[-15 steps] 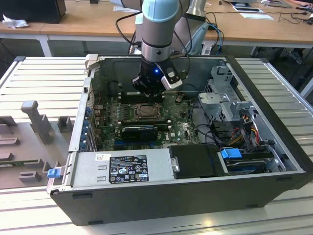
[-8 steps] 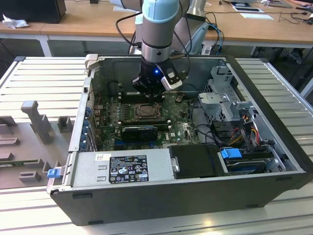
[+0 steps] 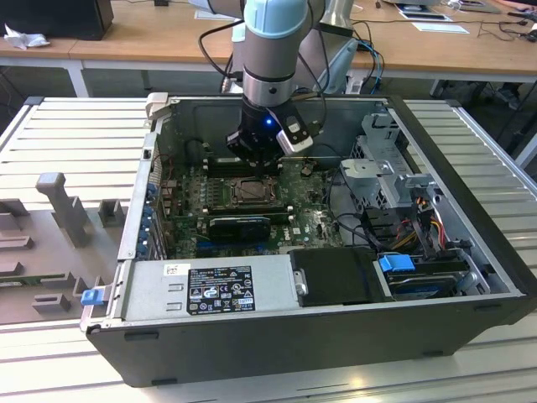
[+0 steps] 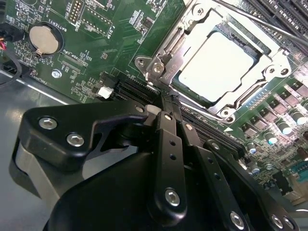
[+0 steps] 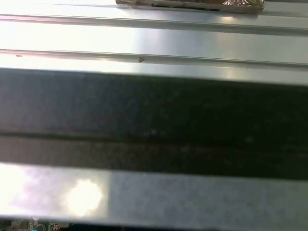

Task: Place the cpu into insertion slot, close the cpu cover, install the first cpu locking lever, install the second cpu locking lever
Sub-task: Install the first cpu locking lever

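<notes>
1. Cpu [image 4: 219,65] sits in the insertion slot [image 4: 163,72] on the green motherboard [image 4: 110,33], its pale silvery face showing through the cut-out of the cpu cover [image 4: 276,60], which lies down flat over it in the second wrist view.
2. Gripper [image 4: 166,98] hangs just beside the slot's near corner, with the two fingers pressed together and nothing held between them; the tips reach the hinge hardware at that corner — whether they touch it I cannot tell.
3. One thin locking lever [image 4: 262,21] runs along the far side of the slot; from these pictures I cannot say whether it is latched.
4. Risk, as I judge it: with the tips this near the cover's edge, a sideways slip could catch the frame and pry it up, or shift the chip off its seat.
5. A lever pushed at a bad angle could spring back or skid off the fingertips onto the small parts of the board beside the slot.
6. In the exterior view the gripper [image 3: 256,143] works deep inside the computer case [image 3: 336,336], close behind the slot [image 3: 250,191] — the wrist could foul cables or the case wall.
</notes>
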Tool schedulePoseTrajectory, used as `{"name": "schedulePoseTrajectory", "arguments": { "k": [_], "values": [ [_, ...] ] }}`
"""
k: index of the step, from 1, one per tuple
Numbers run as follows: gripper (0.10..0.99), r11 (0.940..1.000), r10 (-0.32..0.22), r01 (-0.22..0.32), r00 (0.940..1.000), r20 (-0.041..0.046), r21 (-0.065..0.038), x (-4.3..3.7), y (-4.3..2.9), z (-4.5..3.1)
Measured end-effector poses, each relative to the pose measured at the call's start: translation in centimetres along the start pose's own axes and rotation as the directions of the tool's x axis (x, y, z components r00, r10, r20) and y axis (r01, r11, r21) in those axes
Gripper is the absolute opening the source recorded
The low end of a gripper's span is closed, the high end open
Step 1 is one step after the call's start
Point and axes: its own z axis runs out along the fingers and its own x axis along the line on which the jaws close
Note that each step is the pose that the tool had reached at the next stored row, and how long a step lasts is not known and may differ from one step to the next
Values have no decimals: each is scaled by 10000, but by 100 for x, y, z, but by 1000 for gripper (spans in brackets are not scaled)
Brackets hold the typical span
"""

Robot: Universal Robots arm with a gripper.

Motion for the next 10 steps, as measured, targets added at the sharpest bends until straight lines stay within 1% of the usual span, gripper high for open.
{"name": "schedulePoseTrajectory", "arguments": {
  "k": [5,7,9,10],
  "values": [
    [106,10000,1,-1,10000,-7,93,0,-3,18],
    [106,9999,1,-1,10000,-3,106,-1,-2,35],
    [106,9999,1,-1,10000,-5,113,0,-4,39],
    [106,10000,-2,2,10000,-4,62,1,-5,39]
  ]
}}
